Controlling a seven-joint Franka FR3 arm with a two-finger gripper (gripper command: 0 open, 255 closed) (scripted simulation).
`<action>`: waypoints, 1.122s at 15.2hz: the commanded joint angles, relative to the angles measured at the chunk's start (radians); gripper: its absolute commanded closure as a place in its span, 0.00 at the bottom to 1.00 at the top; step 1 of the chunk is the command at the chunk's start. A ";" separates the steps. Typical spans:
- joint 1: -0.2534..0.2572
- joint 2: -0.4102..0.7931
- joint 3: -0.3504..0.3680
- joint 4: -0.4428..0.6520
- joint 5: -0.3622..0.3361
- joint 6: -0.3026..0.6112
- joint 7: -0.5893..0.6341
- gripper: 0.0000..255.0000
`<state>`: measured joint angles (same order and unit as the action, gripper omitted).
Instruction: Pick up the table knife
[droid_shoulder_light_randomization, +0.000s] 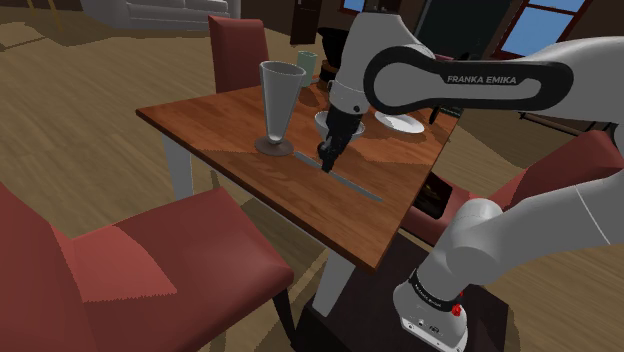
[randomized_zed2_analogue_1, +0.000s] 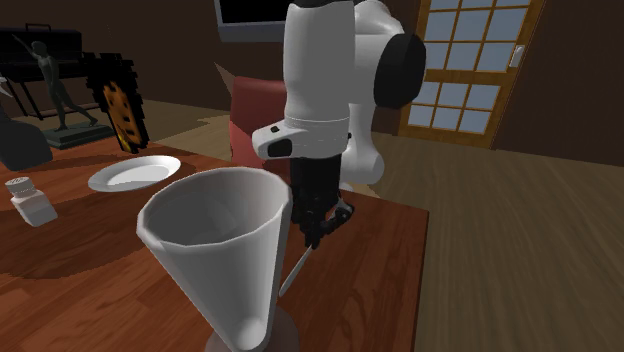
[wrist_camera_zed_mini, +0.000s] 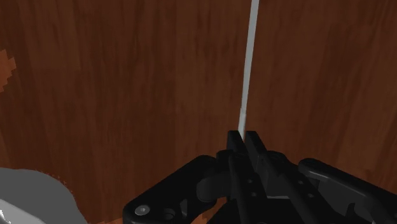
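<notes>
Table knife (droid_shoulder_light_randomization: 355, 186), a thin grey strip, lies on the brown wooden desk (droid_shoulder_light_randomization: 225, 125), toward the side nearest the robot's stand, and the black jaws are drawn narrow and clamped on it near its middle. From where I stand the white arm (droid_shoulder_light_randomization: 470, 80) reaches over the desk and points the jaws steeply down, a posture that suits pinching something so flat. Seen along the hand, the knife (wrist_camera_zed_mini: 249, 63) runs straight away from the fingertips over the wood, but the grip is near its middle, not its end; I judge either end may droop or swing when raised. A tall cone-shaped glass (droid_shoulder_light_randomization: 279, 105) stands just beside the grasp, so the lift wants to go straight up. A white plate (droid_shoulder_light_randomization: 400, 123) sits farther back. Whether the knife is clear of the wood I cannot tell
</notes>
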<state>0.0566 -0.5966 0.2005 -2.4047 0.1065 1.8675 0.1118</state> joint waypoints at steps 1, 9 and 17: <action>0.000 0.000 0.000 0.000 0.000 0.000 0.000 1.00; -0.003 -0.001 -0.006 0.052 -0.004 -0.053 -0.002 1.00; -0.007 0.008 -0.014 0.166 -0.012 -0.158 0.000 1.00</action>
<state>0.0502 -0.5886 0.1875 -2.2551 0.0955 1.7258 0.1112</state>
